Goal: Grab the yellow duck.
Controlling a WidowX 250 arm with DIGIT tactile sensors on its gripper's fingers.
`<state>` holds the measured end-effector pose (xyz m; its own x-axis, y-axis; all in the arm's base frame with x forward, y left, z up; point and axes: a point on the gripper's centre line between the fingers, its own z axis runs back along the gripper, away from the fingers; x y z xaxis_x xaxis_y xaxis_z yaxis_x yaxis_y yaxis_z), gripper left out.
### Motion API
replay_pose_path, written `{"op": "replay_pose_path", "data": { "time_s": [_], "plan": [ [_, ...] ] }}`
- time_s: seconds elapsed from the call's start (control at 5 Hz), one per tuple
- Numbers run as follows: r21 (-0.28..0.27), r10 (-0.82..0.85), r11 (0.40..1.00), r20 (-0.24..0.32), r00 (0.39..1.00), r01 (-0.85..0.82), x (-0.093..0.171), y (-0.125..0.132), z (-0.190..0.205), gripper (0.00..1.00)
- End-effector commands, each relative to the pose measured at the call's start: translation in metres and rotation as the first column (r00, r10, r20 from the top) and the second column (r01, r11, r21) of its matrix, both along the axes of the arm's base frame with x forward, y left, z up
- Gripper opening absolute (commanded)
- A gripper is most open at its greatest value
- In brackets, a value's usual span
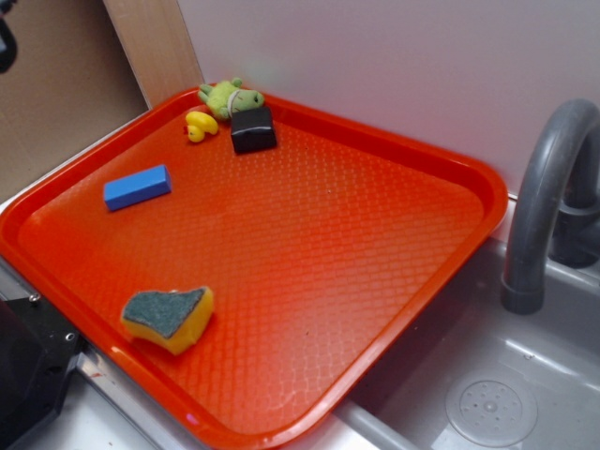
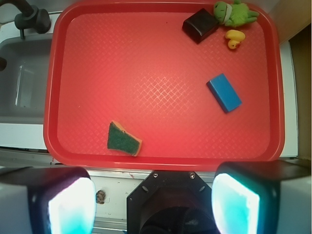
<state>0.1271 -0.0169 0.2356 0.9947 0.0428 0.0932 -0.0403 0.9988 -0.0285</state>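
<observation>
A big red tray (image 1: pixel 450 150) sits beside a grey sink (image 1: pixel 525 394). Going left to right on the tray in the side view, a blue block (image 1: pixel 137 187) lies near the left edge. A sponge (image 1: pixel 169 319) with a green top sits close to the front edge. Up in the far corner sits the duck (image 1: pixel 199 126). It is tiny and bright yellow. A green toy (image 1: pixel 229 97) lies just beside it, against the far rim. A black block (image 1: pixel 253 129) sits just to the right of the duck, very near it.

The gripper (image 2: pixel 153 195) hangs off the tray's near edge, well apart from the duck. Its two pads stand wide apart and hold nothing.

The duck looks light, smooth and a bit squishy, so it may slip or pop out. I think the best place to pinch is its round body, from both sides. The green toy and black block crowd it, so the pads must come down with care.
</observation>
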Motion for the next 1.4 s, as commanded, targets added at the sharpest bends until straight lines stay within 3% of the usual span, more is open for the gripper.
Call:
{"op": "replay_pose_path", "data": {
  "time_s": [0.0,0.2,0.6,0.8,1.0,1.2],
  "plan": [
    [0.158,-0.030,0.987,0.011,0.999,0.028,0.048,0.037,-0.023,1.00],
    [0.217,-0.059,0.974,0.002,0.998,0.057,0.074,0.058,-0.052,1.00],
    [0.209,-0.142,0.967,-0.036,0.989,0.146,0.129,0.098,-0.114,1.00],
    [0.239,-0.138,0.959,-0.068,0.988,0.150,0.153,0.115,-0.137,1.00],
    [0.195,-0.186,0.960,-0.086,0.979,0.199,0.178,0.128,-0.161,1.00],
    [0.226,-0.180,0.953,-0.106,0.978,0.200,0.191,0.135,-0.168,1.00]
  ]
}}
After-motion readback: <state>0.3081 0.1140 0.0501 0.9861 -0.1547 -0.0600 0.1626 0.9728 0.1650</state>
